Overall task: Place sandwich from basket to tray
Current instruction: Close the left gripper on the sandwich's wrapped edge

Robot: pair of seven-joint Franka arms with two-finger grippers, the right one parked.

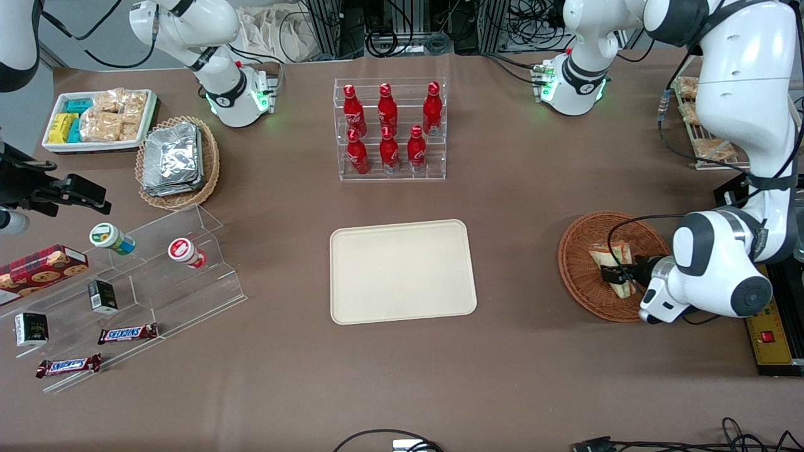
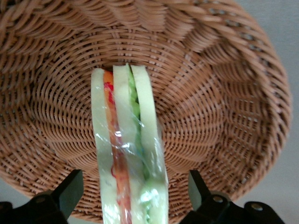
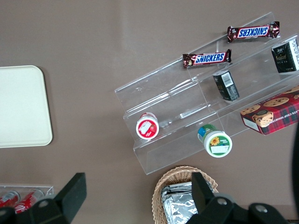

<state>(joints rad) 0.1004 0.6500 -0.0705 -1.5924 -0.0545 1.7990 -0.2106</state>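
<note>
Your pincer (image 2: 133,196) is still over the basket (image 1: 581,276), fingers (image 2: 70,189) spread to straddle the sandwich (image 2: 128,154), which lies there ungripped; close before lifting it toward the tray (image 1: 402,270).

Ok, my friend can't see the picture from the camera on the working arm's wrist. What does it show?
A wrapped sandwich stands on edge in a brown wicker basket. The open gripper has one black finger on each side of it, not touching yet.
</note>
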